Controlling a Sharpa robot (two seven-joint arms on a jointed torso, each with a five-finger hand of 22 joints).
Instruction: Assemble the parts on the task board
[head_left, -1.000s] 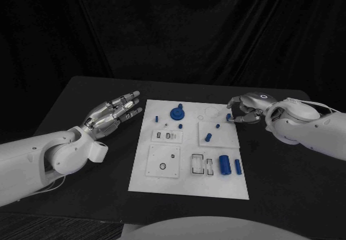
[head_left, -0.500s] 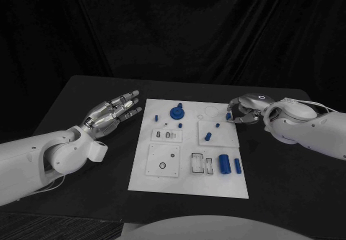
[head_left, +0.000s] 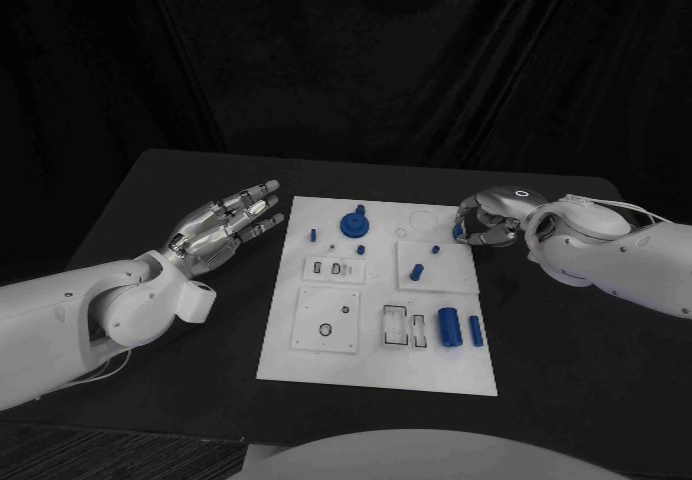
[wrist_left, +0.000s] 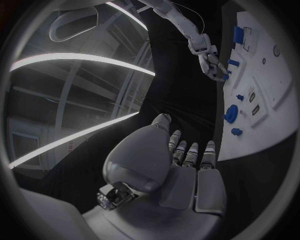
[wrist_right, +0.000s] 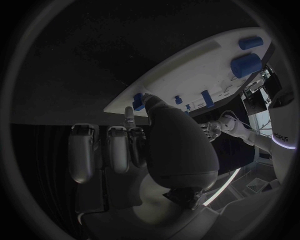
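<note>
- Head view: we see the left robot hand (head_left: 224, 225) spread flat above the table (head_left: 159, 190), just beside the task board (head_left: 378, 345); the right robot hand (head_left: 485, 222) curls at the board's far right edge, pinching a small blue part (head_left: 457, 233).
- Left wrist view: fingers (wrist_left: 190, 152) apart, holding nothing, parts (wrist_left: 230, 113) ahead on the board.
- Right wrist view: fingertips (wrist_right: 129, 114) touch a blue piece (wrist_right: 137, 100) at the board's edge.

— How does the left hand (head_left: 227, 226) lie?
— Flat and empty, fingers (head_left: 261, 207) stretched out and a little apart, reaching forward from the white left arm (head_left: 90, 315).
— And the right hand (head_left: 485, 220)?
— Its fingers (head_left: 470, 231) are curled inward at the end of the right arm (head_left: 613, 255), pinching a small blue part (head_left: 457, 233).
</note>
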